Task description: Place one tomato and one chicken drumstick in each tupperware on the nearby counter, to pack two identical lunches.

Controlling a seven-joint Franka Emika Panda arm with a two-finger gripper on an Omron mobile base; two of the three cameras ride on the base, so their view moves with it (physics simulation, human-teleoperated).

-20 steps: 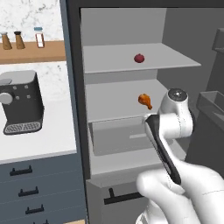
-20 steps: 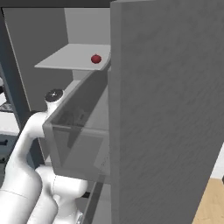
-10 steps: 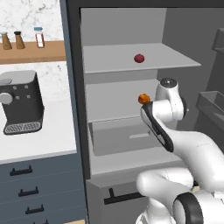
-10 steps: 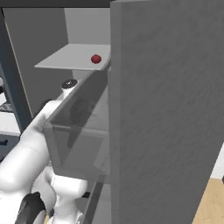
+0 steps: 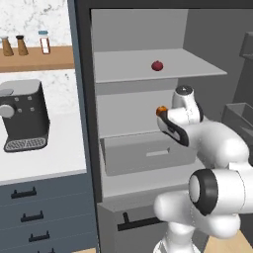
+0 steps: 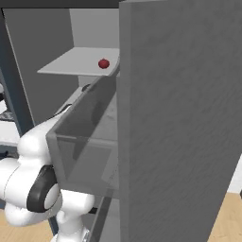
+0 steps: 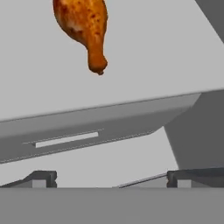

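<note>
Gripper (image 7: 111, 178) stood spread wide, nothing btwn its dark tips, hand view. Beyond it, smooth matte grey drawer front (image 7: 87, 131) w/ a pale slot handle. Chicken drumstick (image 7: 83, 26), glossy, mottled orange-brown, bulb tapering to knobby bone end, lay on flat grey shelf (image 7: 153, 57) at 11 o'clock, apart from tips. In base views, round red tomato (image 5: 157, 65) on top shelf. No readable writing.

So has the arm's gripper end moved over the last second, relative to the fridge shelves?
Yes. In the left base view the hand has risen and gone in toward the chicken drumstick on the middle shelf, away from the drawer.
</note>
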